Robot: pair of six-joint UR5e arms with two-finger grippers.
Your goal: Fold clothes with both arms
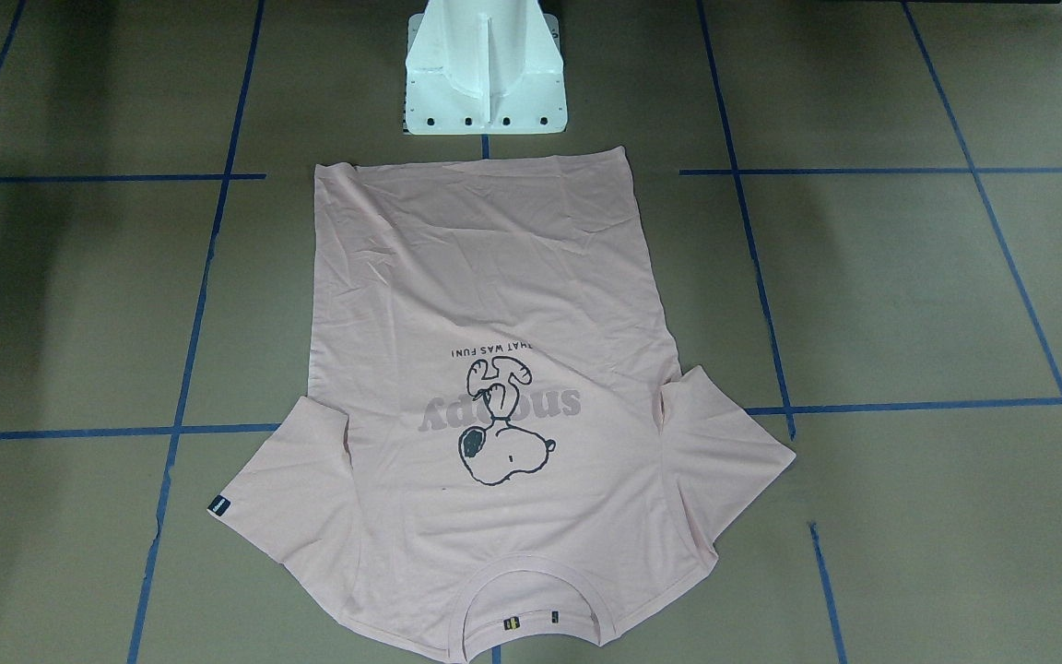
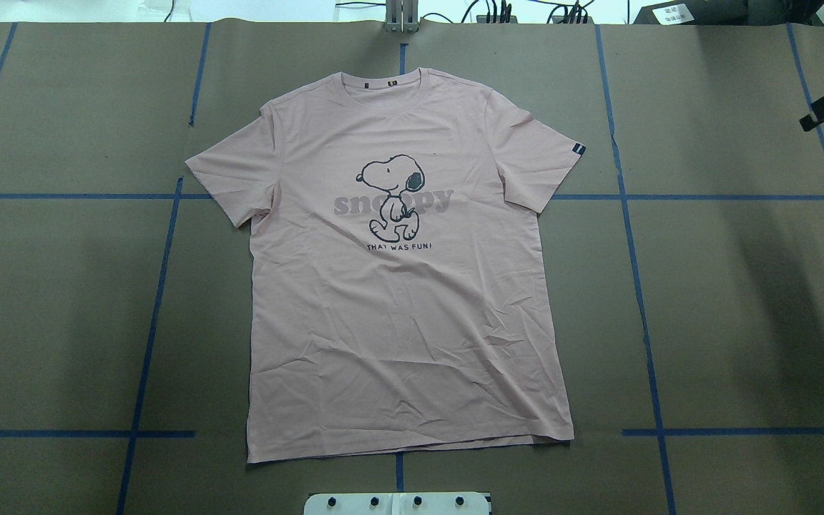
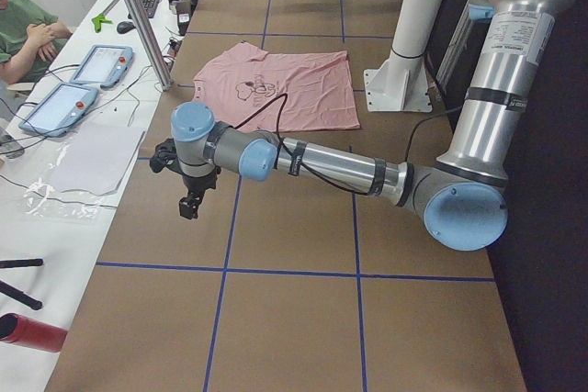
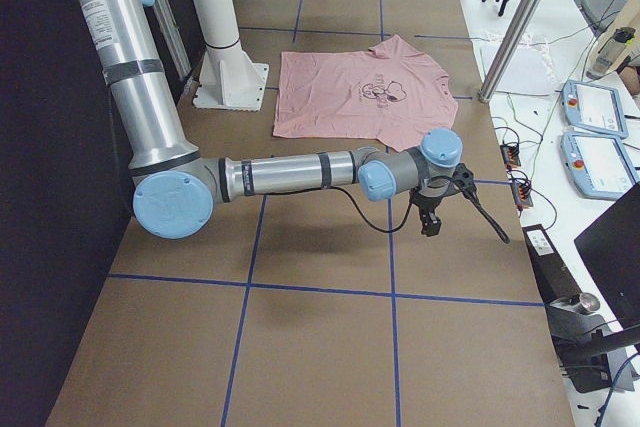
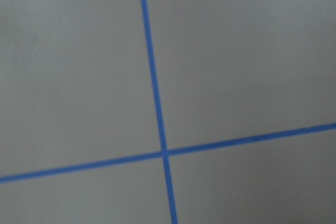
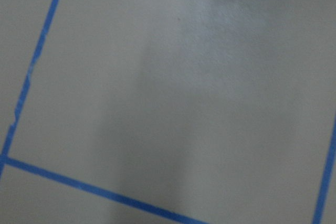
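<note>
One pink T-shirt (image 2: 398, 322) lies flat and print up in the middle of the desk (image 2: 727, 300). Its sleeves are spread, its hem is near the white pedestal (image 1: 485, 83) and its collar is on the far side. The left arm (image 3: 331, 164) reaches over bare desk at one end and the right arm (image 4: 290, 172) at the other, both well apart from the shirt. The left fingers (image 3: 187, 210) and right fingers (image 4: 430, 229) point down; whether they are apart or together I cannot tell.
</note>
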